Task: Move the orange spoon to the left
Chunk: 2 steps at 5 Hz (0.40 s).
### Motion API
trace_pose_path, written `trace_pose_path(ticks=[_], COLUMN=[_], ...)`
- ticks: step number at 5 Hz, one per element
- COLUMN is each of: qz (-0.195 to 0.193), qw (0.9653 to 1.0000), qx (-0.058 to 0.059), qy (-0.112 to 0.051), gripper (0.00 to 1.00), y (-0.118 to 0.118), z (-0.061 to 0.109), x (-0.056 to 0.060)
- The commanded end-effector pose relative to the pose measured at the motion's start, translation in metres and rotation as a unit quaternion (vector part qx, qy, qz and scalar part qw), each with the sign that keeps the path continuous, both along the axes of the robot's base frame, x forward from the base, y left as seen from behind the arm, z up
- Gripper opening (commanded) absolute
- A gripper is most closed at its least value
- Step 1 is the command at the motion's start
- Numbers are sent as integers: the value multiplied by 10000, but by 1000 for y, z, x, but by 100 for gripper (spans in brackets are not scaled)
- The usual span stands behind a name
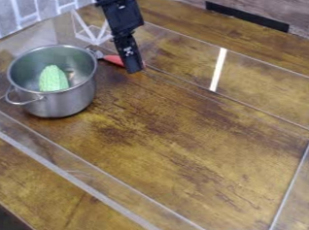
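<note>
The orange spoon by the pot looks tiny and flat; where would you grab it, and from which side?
Probably from above, across its narrow width. The orange spoon lies low on the wooden table, close beside the steel pot, so a sideways approach looks cramped. The tool is already shut right at it, angled steeply down.

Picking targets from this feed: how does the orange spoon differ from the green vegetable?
The orange spoon is orange-red and thin; the green vegetable is pale green and plump. The spoon lies on the wooden table, partly hidden under the gripper; the vegetable sits uncovered inside the steel pot. Both are far smaller than the pot.
</note>
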State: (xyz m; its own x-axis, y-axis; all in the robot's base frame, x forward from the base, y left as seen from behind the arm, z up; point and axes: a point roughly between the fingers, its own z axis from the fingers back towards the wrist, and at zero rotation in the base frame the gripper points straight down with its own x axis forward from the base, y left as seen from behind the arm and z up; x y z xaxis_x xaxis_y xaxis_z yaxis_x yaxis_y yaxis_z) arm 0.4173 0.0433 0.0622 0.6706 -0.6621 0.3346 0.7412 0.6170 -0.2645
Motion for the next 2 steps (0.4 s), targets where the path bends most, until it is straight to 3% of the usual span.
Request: trace_pose_path(ticks=[1,2], qz=[128,159], qw=[9993,9993], qx=[39,-21], qy=[-353,-335], gripper=[0,0], y=[12,11], z=[29,34], x=[8,8])
